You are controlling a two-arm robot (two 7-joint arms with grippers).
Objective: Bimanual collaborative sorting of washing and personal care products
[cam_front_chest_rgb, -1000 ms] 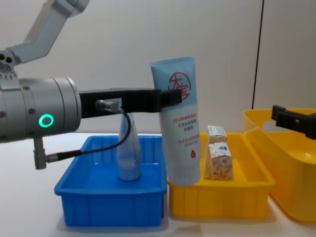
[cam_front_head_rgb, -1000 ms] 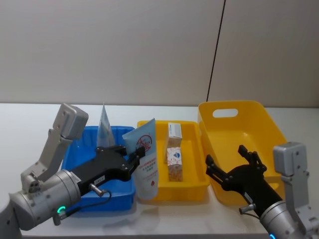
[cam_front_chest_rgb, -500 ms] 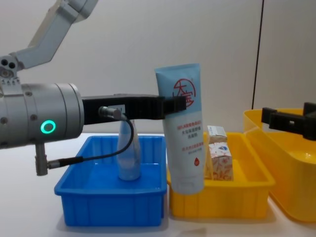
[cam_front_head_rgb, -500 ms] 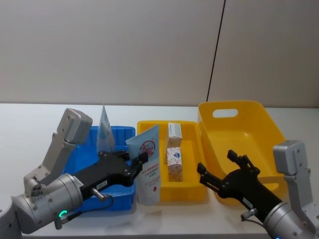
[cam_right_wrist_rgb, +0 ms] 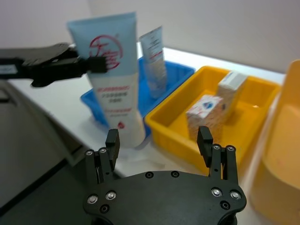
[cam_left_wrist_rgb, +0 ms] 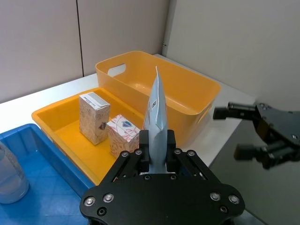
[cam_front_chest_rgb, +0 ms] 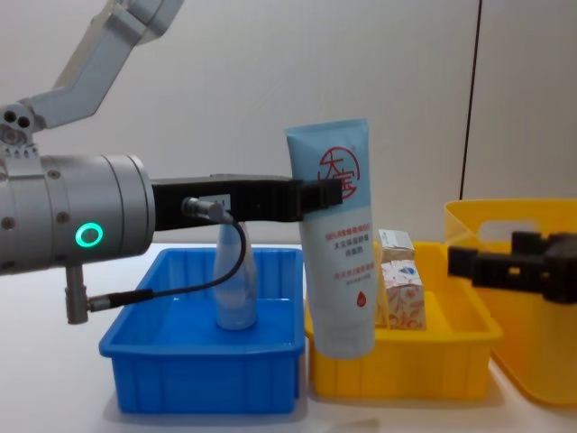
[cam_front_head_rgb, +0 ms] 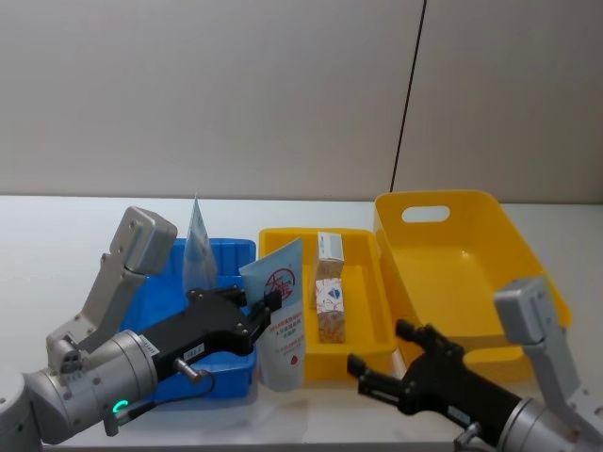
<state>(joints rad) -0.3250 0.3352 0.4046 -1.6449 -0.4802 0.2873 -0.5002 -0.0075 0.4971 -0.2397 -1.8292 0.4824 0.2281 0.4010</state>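
Observation:
My left gripper (cam_front_head_rgb: 268, 307) is shut on a tall pale-blue tube (cam_front_head_rgb: 283, 325) with red-and-white print. It holds the tube upright, cap down, off the table just in front of where the blue bin meets the yellow tray. The chest view shows the tube (cam_front_chest_rgb: 341, 262) in the left gripper (cam_front_chest_rgb: 315, 194). Two small cartons stand in the yellow tray, a cream one (cam_front_head_rgb: 329, 250) behind a white one (cam_front_head_rgb: 330, 306) with orange-red pattern. My right gripper (cam_front_head_rgb: 380, 350) is open and empty, low in front of the tray, to the right of the tube. The right wrist view looks across the right gripper (cam_right_wrist_rgb: 158, 138) at the tube (cam_right_wrist_rgb: 111, 79).
A blue bin (cam_front_head_rgb: 151, 282) on the left holds a second upright pale tube (cam_front_head_rgb: 198, 247). The small yellow tray (cam_front_head_rgb: 379, 311) sits in the middle. A large yellow bin (cam_front_head_rgb: 452, 254) with a handle slot stands on the right. A bare strip of white table runs along the front.
My right gripper moved left and nearer, from over the large yellow bin to the front of the yellow tray. My left gripper carried the tube slightly nearer and lower.

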